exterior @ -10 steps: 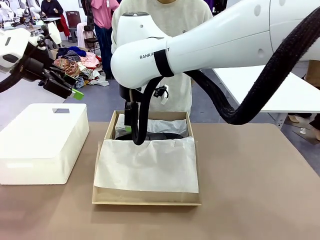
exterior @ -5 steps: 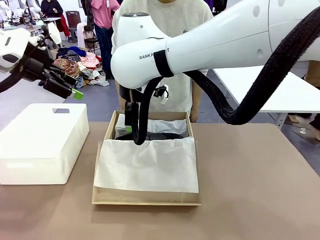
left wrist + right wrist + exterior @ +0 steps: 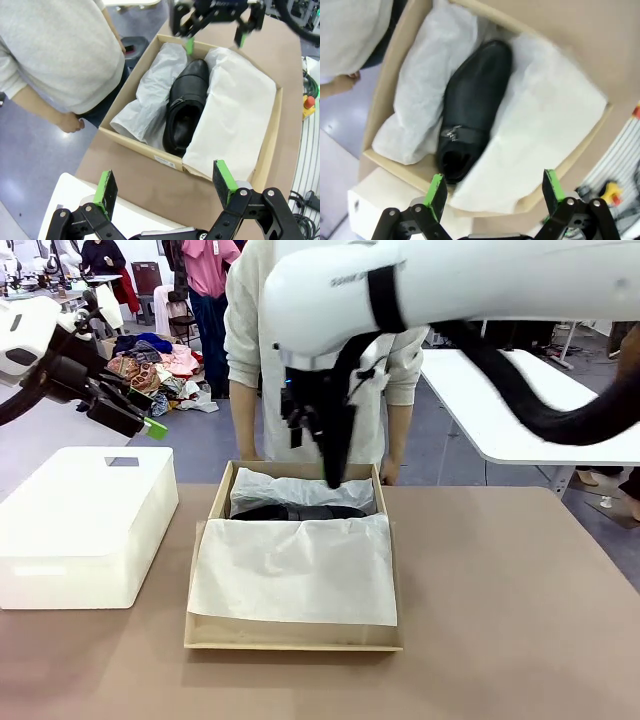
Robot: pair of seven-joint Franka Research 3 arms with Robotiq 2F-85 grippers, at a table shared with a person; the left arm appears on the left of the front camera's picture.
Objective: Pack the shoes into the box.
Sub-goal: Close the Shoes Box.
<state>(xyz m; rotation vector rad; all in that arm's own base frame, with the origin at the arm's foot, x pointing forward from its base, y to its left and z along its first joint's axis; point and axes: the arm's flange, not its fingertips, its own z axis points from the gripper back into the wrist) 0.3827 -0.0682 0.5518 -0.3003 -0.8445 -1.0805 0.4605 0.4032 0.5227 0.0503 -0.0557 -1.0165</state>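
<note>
From the front we are looking across the table [image 3: 520, 640] at the person [image 3: 248, 330] on the far side. From both wrists we are looking down onto the box [image 3: 145, 152], and all three views are sharing its uncovered end holding the shoe [image 3: 187, 107].

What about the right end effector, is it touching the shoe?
Apart. The left wrist view shows the right end effector hanging above the box's far end, with open air between it and the shoe.
</note>
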